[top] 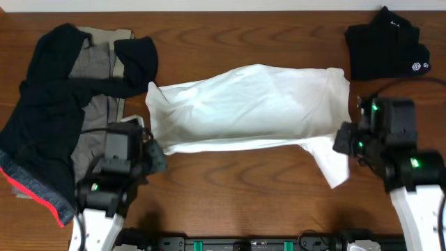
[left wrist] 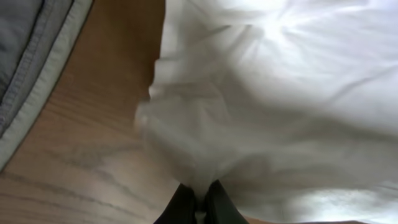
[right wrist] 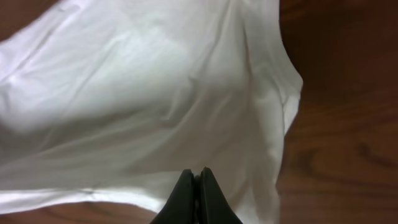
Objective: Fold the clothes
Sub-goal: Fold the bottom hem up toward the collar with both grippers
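In the middle of the table (top: 237, 202), the white shirt (top: 247, 104) is spread out and partly lifted. The left gripper (top: 157, 150) and the right gripper (top: 343, 139) are each pinching its near edge with jaws closed tight, likely so both ends lift together for a fold.

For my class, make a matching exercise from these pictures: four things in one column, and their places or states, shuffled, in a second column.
Things
1 white shirt
2 black garment
3 clothes pile
4 left gripper

Places or states
A far right corner of the table
B shut on the shirt's near left corner
C left side of the table
D stretched across the middle

Pairs: 1-D, 2-A, 3-C, 4-B
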Action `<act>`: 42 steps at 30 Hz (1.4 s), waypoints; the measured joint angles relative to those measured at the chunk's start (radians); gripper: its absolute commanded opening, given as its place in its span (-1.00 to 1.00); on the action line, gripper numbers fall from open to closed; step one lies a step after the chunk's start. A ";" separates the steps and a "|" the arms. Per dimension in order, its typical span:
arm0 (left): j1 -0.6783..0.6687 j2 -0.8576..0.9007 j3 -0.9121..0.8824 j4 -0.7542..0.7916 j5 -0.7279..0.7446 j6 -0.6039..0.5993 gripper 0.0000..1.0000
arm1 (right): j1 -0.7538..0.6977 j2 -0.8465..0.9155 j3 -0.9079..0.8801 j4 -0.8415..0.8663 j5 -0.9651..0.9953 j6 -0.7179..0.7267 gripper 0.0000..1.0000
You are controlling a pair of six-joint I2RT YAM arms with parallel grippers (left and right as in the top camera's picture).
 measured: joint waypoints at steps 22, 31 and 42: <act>0.000 0.388 0.000 0.317 -0.028 0.041 -0.88 | -0.031 0.462 0.001 0.337 0.028 -0.105 -0.97; 0.000 0.484 0.000 0.373 -0.028 0.057 -0.88 | -0.051 0.553 0.001 0.404 0.028 -0.123 -0.97; -0.001 0.546 0.000 0.401 -0.033 0.067 1.00 | -0.053 0.636 0.001 0.451 0.029 -0.130 0.16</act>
